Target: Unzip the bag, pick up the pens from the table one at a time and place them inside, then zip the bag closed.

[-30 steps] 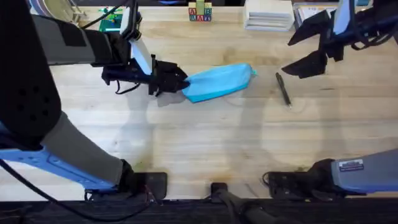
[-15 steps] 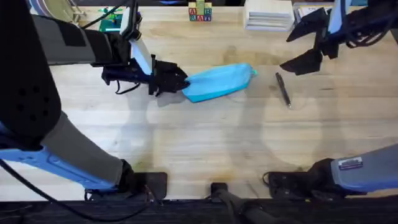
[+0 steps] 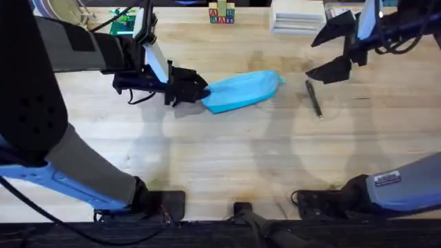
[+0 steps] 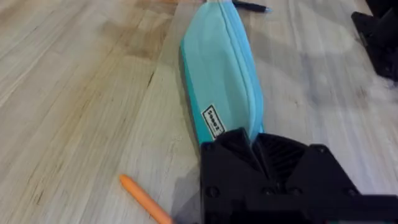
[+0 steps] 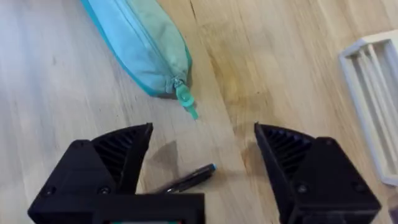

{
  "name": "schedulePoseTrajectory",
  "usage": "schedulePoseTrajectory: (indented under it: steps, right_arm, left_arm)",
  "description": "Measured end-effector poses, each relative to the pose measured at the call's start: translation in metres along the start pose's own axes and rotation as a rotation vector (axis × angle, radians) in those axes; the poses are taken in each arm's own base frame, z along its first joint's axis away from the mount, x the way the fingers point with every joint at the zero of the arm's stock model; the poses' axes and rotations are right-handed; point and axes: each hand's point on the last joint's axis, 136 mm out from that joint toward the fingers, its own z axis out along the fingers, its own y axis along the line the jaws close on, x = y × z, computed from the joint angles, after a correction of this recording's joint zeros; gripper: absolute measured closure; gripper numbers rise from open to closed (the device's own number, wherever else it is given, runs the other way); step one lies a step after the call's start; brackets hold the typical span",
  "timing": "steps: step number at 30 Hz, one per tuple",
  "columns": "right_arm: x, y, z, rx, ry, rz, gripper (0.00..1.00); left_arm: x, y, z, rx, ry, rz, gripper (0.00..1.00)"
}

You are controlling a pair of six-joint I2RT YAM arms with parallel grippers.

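Two end effectors, one pouch: my left end effector point(image 3: 196, 87) pinches the light-blue pouch's point(image 3: 242, 90) near end on the worktop point(image 3: 220, 158). Its long axis runs toward my right end effector point(image 5: 202, 158), spread wide, nearest the teal pull point(image 5: 186, 99).

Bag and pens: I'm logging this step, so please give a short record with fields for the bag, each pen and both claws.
bag: zipped shut, lying on the table
teal pull: at the end nearer the right claw
left claw: shut on the bag's other end
right claw: open, above the table
black pen: on table
orange pen: on table beside left claw
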Motion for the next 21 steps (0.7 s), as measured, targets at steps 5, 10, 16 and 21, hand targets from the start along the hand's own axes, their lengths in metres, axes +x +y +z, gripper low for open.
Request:
schedulePoseTrajectory:
  steps: [5,10,16,21]
  right_arm:
    - [0.002,0.0,0.012,-0.036,-0.033,-0.004,0.006]
    - [0.006,-0.002,0.022,-0.062,-0.061,0.007,0.006]
    - [0.011,0.0,0.036,-0.102,-0.074,0.015,0.006]
    - [0.009,0.003,0.048,-0.132,-0.085,-0.002,0.006]
  left_arm:
    - [0.0,0.0,0.0,0.0,0.0,0.0,0.959]
    - [0.0,0.0,0.0,0.0,0.0,0.0,0.959]
    - [0.0,0.0,0.0,0.0,0.0,0.0,0.959]
    - [0.0,0.0,0.0,0.0,0.0,0.0,0.959]
